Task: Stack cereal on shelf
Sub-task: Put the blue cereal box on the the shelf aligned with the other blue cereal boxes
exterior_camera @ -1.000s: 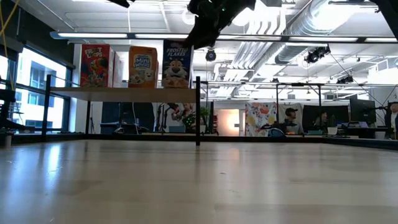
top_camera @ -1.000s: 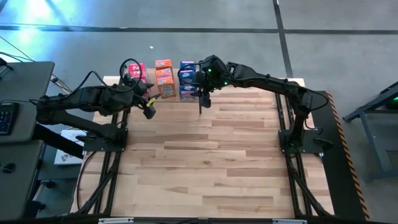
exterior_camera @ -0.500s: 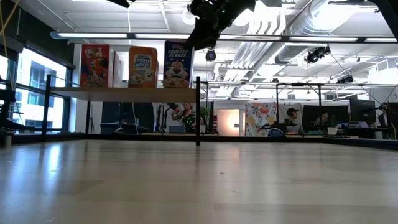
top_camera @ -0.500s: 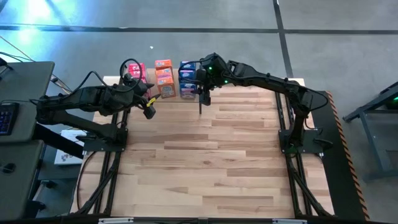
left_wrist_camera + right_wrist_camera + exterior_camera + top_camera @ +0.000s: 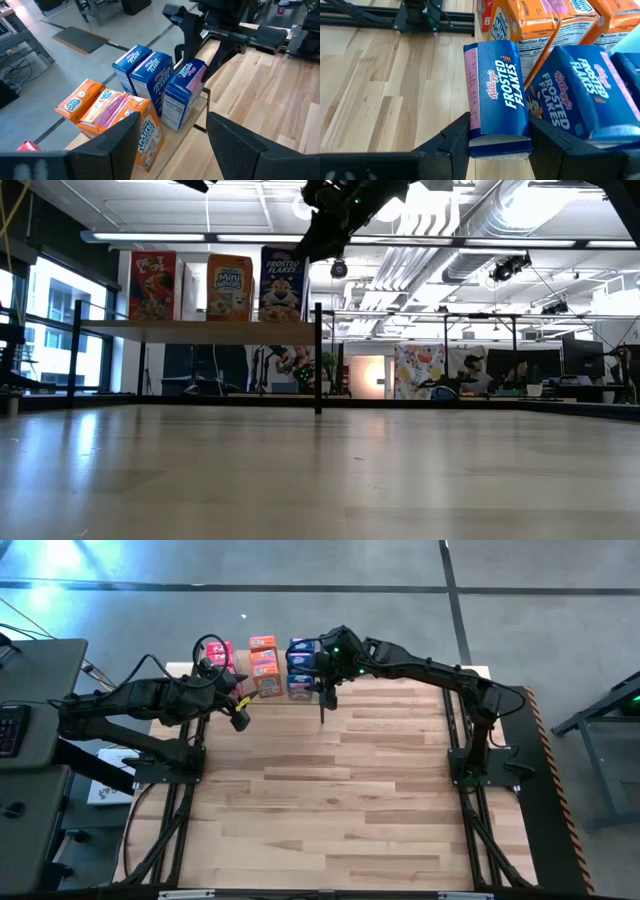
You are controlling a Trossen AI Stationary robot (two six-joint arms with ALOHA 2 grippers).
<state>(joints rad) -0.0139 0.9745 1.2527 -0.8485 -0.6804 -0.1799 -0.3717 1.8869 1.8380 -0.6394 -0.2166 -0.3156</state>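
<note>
On the shelf at the table's far edge, nine cereal boxes are ranked — pink-red, orange, blue. The front blue box, printed "Frosted Flakes", is clamped between the right gripper fingers. The left gripper is held beside the shelf — fingers apart, nothing between them.

The counter lies open across the middle and lower frame of the high view. Along its upper edge, the shelf is crowded by pink-red, orange and blue cereal boxes, with black posts barring the sides.
</note>
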